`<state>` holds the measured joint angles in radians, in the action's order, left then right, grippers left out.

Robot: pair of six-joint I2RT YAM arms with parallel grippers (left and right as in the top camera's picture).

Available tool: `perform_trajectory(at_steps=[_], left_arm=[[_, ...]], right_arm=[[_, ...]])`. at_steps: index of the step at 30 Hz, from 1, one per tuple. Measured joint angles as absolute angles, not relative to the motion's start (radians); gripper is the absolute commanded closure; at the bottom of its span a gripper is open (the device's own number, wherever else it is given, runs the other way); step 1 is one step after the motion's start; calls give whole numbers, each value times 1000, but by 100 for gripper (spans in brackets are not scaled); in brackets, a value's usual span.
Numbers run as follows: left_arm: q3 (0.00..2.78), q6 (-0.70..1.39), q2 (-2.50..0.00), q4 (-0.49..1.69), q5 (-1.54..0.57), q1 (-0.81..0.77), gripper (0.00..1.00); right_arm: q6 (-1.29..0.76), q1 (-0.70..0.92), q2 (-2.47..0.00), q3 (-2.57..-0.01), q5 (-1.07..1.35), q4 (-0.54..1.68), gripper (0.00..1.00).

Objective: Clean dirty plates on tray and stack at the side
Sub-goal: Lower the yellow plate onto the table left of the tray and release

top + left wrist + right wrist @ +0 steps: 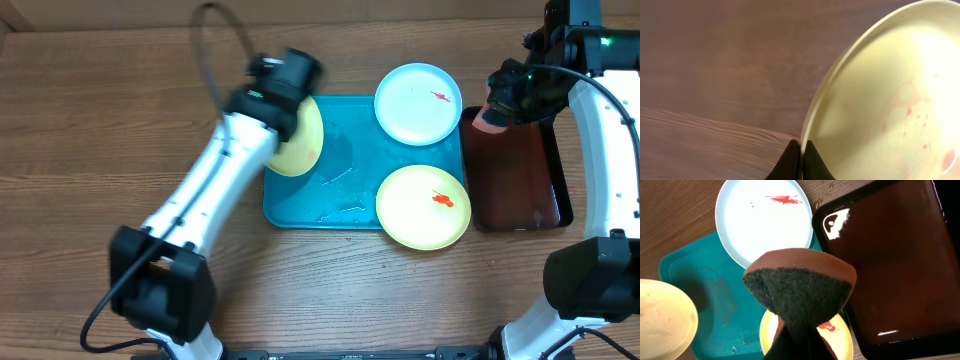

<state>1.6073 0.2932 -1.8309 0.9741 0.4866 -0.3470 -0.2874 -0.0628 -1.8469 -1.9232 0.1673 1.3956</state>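
The main risk sits with the left gripper point(801, 152). Its jaws are closed tight on the thin rim of one pale yellow-green plate point(880, 100), and nothing else visibly supports it. The plate is tilted up over the left edge of the teal tray point(330, 190), its pink-smeared face turned toward the arm. Whether its lower edge touches the tray cannot be told. A hold that narrow can likely pivot. If the sponge point(800, 285) pushes on the face away from the pinch point, the plate may twist or slip out of the jaws and drop onto the tray or the table point(80, 120).

The right gripper point(797, 340) is clamped on the narrow end of the sponge, whose dark scouring side fans out beyond the fingertips. It hangs at the upper right of the overhead view, above the far left corner of the dark red tray point(515, 180) and well apart from the held plate.

To reach that plate it has to cross the tray. The light blue plate point(418, 103) lies at the tray's upper right, overhanging the top rim. The second yellow-green plate point(423, 207) lies at the lower right, overhanging the bottom rim. Both carry red smears. A low pass could nudge either one off its perch, and the floppy sponge may fold rather than scrub.
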Motion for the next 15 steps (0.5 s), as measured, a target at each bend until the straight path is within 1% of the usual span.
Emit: perform_trajectory(at_steps=[5,7,12,15], left_arm=[[1607,266,-1831,977,83,-99,96],[1607,245,-1831,994,-22,-5,96],[1581,189,-1831,965,-141,183,96],[1518,175,-1831,908,-172,254,96]], right_arm=[[-287,-63,-1847,-1923,167,1398,96],[-287,-63,-1847,-1923,167,1398,96],[-287,-63,-1847,-1923,167,1399,96],[-288,-63,-1847,-1923,167,1398,96]])
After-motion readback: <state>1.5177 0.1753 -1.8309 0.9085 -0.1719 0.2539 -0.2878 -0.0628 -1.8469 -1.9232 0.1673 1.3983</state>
